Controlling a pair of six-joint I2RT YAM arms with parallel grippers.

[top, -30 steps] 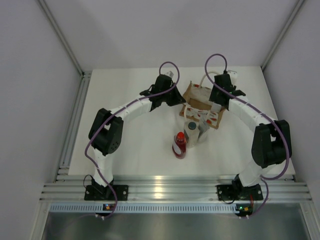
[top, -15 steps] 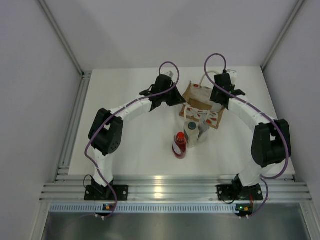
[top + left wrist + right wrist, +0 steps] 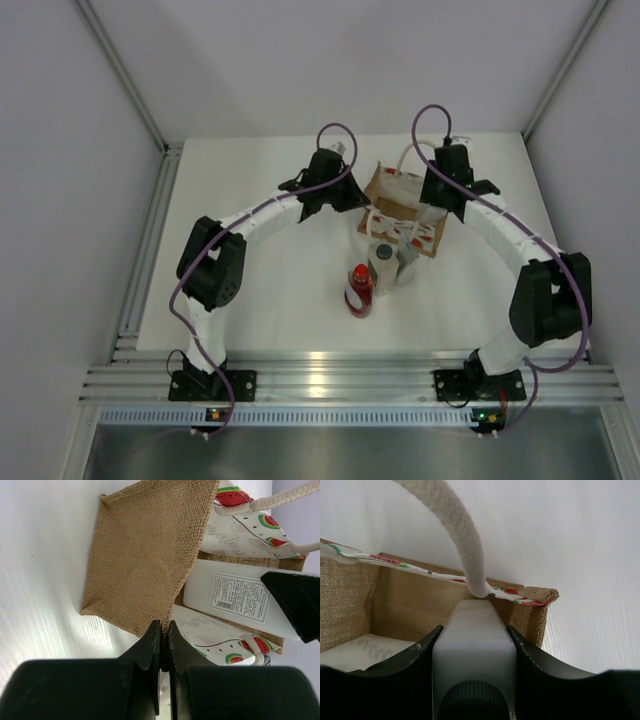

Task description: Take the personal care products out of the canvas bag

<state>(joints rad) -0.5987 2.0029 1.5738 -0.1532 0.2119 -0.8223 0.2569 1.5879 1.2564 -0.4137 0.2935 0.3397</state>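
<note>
The right gripper (image 3: pixel 474 630) is clamped on a whitish plastic bottle with a dark grey cap (image 3: pixel 473 655), inside the tan woven canvas bag with cream rope handles (image 3: pixel 350 600). The left gripper (image 3: pixel 161 637) is pressed together at the bag's edge; whether it has caught any cloth I cannot tell.

This looks like the last product to come out. The next move is to lift the bottle clear of the rope handle (image 3: pixel 455 530) crossing above it.

Only the overhead view shows the red bottle with red cap (image 3: pixel 359 288), a second whitish bottle (image 3: pixel 381 262) and a slim grey container (image 3: pixel 407 258) standing just in front of the bag. Only the left wrist view shows the held bottle's printed label (image 3: pixel 240 597).
</note>
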